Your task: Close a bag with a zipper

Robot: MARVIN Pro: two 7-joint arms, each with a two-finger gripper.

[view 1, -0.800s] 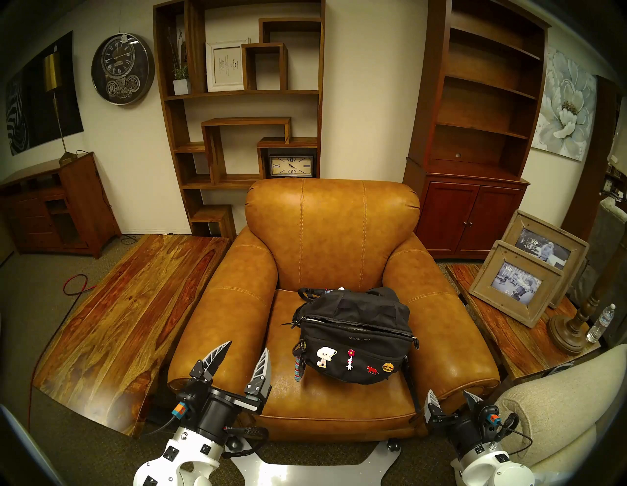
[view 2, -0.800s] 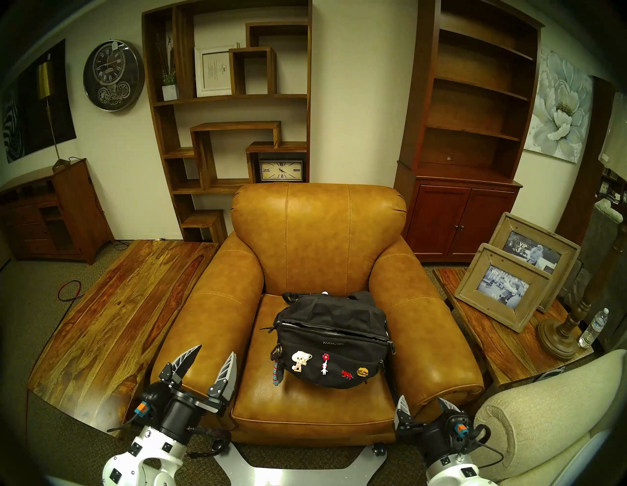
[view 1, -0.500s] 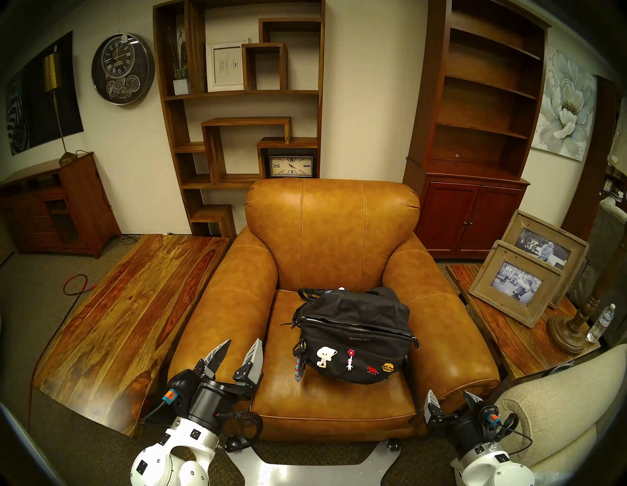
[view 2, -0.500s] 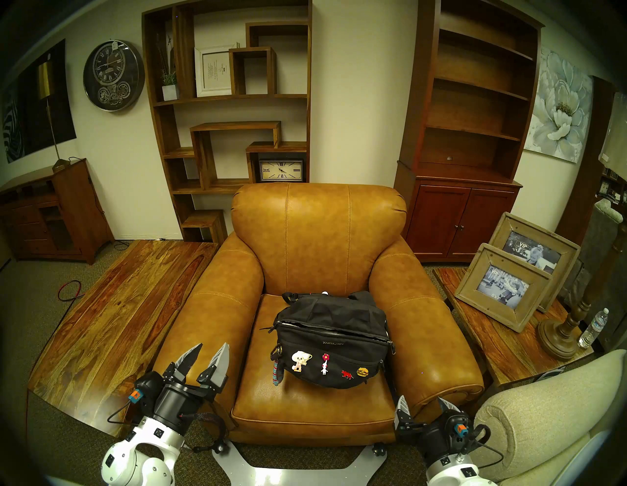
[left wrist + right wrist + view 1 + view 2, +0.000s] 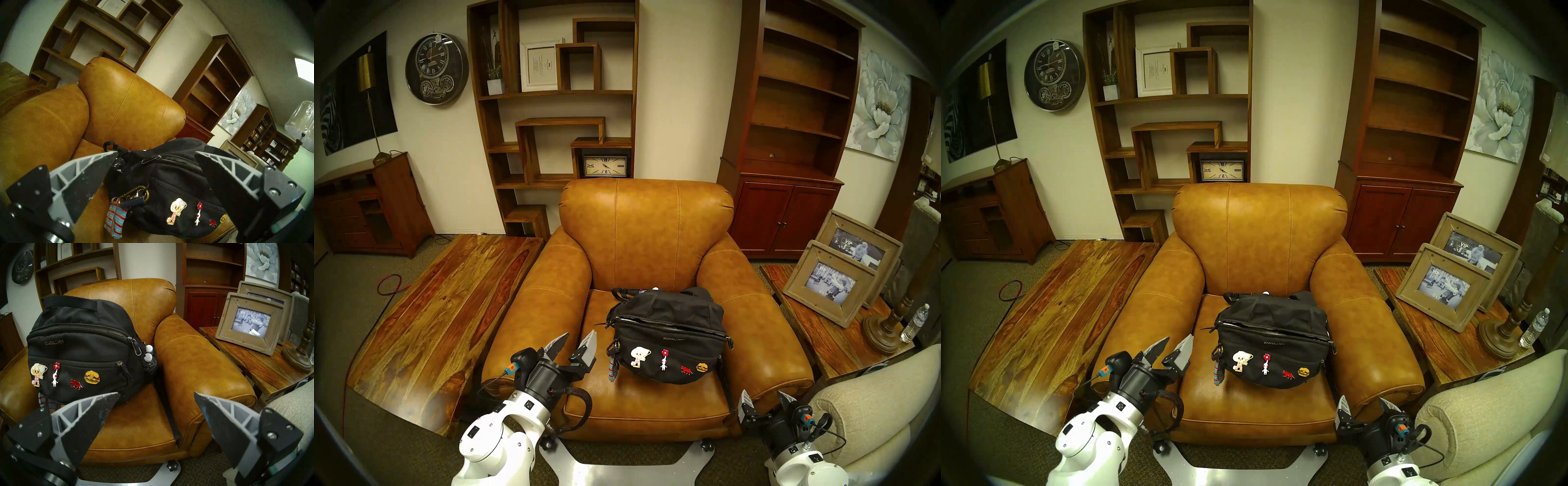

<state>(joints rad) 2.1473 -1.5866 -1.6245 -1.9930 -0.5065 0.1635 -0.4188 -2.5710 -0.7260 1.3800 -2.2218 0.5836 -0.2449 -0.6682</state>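
The black bag (image 5: 667, 336) with enamel pins sits on the tan leather armchair (image 5: 646, 230) seat, its striped keychain (image 5: 612, 368) hanging at its left end. The zipper (image 5: 670, 326) runs along the top edge and gapes; a cord pull (image 5: 151, 159) sticks out at the left end. My left gripper (image 5: 581, 333) hovers open and empty just left of the bag (image 5: 169, 186), level with the keychain (image 5: 115, 218). Low at the seat's front right corner, my right gripper (image 5: 762, 392) is open and empty, facing the bag (image 5: 81, 348) from a distance.
A wooden table (image 5: 443, 305) stands left of the chair. On the right, a side table holds picture frames (image 5: 833, 285), a lamp base (image 5: 884, 332) and a water bottle (image 5: 914, 322). A beige sofa arm (image 5: 873, 400) is beside my right arm.
My left arm has swung right and forward over the seat toward the bag's left end, rolling its wrist. The right arm and the bag have not moved.
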